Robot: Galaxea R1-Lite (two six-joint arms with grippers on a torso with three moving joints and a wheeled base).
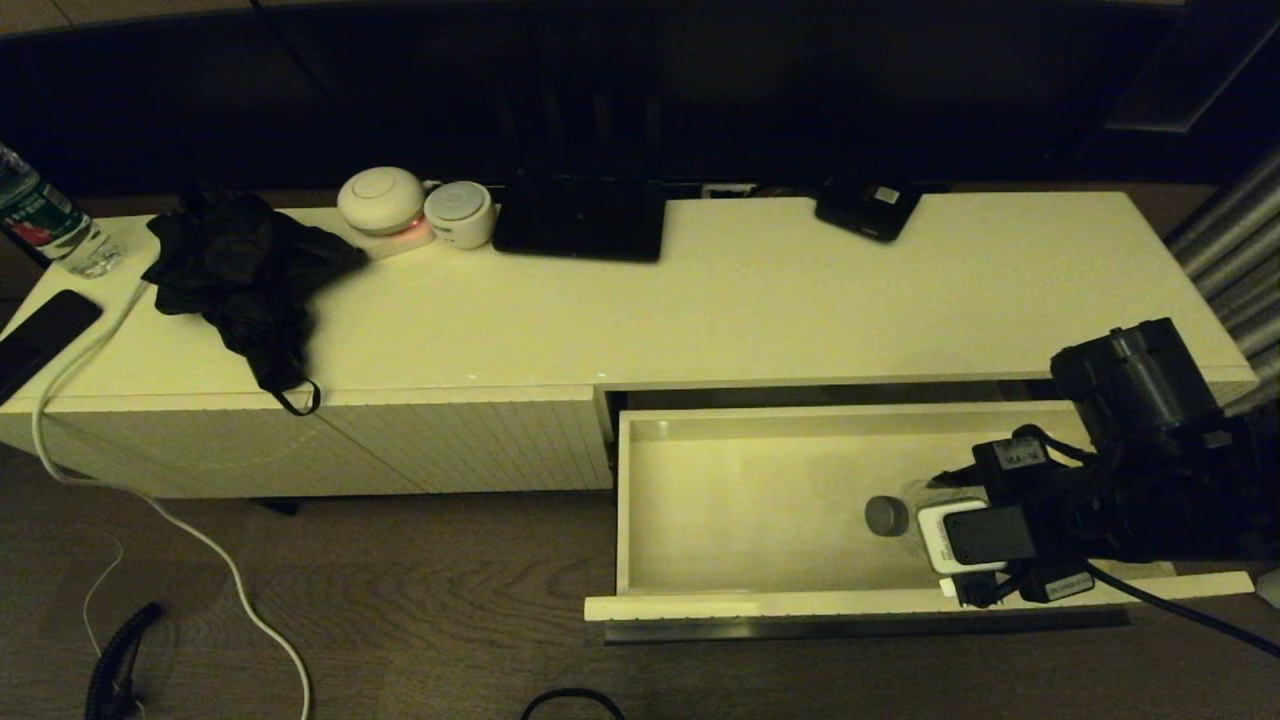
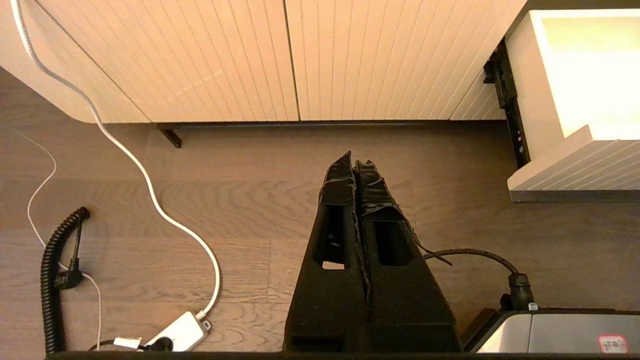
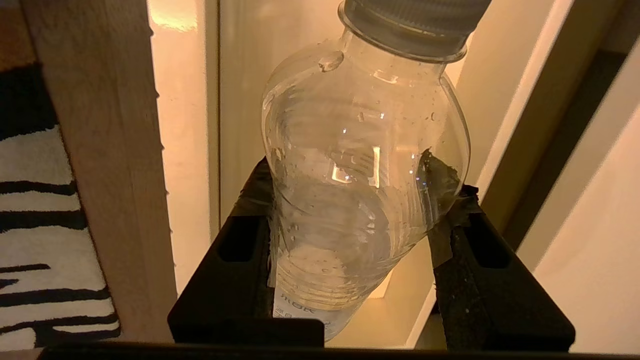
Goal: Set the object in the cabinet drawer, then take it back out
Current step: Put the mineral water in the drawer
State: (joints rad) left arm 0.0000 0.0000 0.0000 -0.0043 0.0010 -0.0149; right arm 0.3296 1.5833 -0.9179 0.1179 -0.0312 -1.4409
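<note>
The clear water bottle [image 1: 905, 515] with its pale grey cap [image 1: 886, 516] is inside the open white drawer [image 1: 800, 603], near the drawer's right front. It sits tilted between the fingers of my right gripper [image 3: 350, 170], which presses on both sides of the ridged body [image 3: 350, 150]; the label band [image 3: 300, 312] shows low between the fingers. In the head view the wrist camera covers those fingers. My left gripper [image 2: 356, 162] hangs shut and empty over the wooden floor, left of the drawer front [image 2: 575, 170].
On the cabinet top [image 1: 800, 290] lie a black cloth [image 1: 245, 270], two white round devices [image 1: 381, 200], a black slab [image 1: 580, 220], a black device [image 1: 867, 208], a green-and-red-labelled bottle [image 1: 45, 220] and a phone [image 1: 40, 335]. A white cable [image 1: 150, 500] crosses the floor.
</note>
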